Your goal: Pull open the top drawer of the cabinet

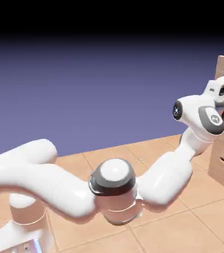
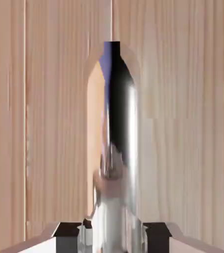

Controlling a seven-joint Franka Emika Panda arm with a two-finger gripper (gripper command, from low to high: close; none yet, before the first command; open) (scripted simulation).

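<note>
Floor: flat, square-looking tiles of warm orange-tan point(image 1: 168, 232), spread across the lower part of the exterior view, their far edge meeting the blue-violet backdrop point(image 1: 104, 99)
Tile seams: thin, pale straight lines point(image 1: 161, 220), crossing one another at a slant
Robot base: rounded white body point(image 1: 20, 234) at the exterior view's lower left, its bottom cut off by the picture's edge
Cabinet: tall, boxy, light beige wood-grain body point(image 1: 223, 178) at the exterior view's right edge, its lower corner meeting the tiles, the rest running out of view
</note>
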